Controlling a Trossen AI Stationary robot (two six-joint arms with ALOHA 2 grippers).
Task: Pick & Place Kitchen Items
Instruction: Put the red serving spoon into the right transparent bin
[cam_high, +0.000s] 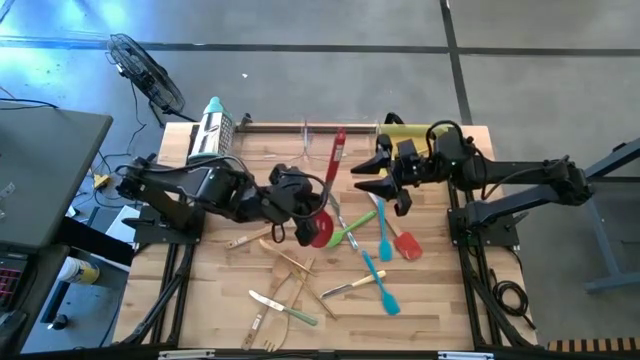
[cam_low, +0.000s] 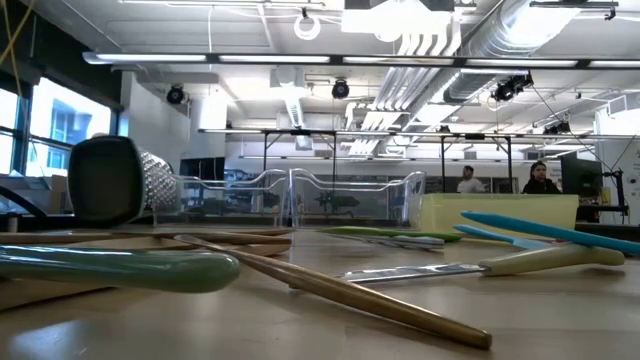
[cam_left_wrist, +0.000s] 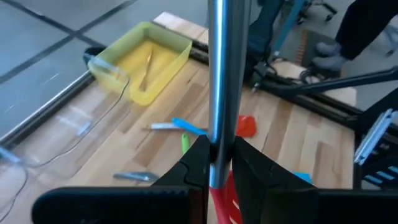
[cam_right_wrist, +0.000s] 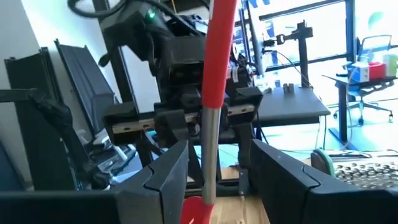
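Observation:
My left gripper (cam_high: 316, 200) is over the table's middle, shut on a red spatula (cam_high: 337, 150) with a steel shaft; it shows in the left wrist view (cam_left_wrist: 217, 165). The spatula stands nearly upright, red grip up, red blade (cam_high: 319, 232) low. My right gripper (cam_high: 378, 185) is open just to the right of it. In the right wrist view (cam_right_wrist: 217, 180) its fingers stand on either side of the shaft (cam_right_wrist: 209, 149), apart from it. Other utensils lie loose on the table: blue spatulas (cam_high: 383, 235), a red one (cam_high: 405, 243), wooden forks (cam_high: 290, 270). My left gripper pinches the spatula's steel shaft (cam_left_wrist: 219, 134) between its two fingers, close to where the red part begins (cam_left_wrist: 225, 196). The fingers come slanting down from the table's left and lie across the shaft. The spatula stands nearly upright; whether its blade touches the table I cannot tell.
A clear tray (cam_high: 320, 135) and a yellow tray (cam_high: 415, 133) holding one utensil (cam_left_wrist: 144, 70) stand along the far edge. A steel box grater (cam_high: 212, 135) lies at the far left. A knife (cam_low: 480, 268) and wooden sticks (cam_low: 330, 290) lie near the front.

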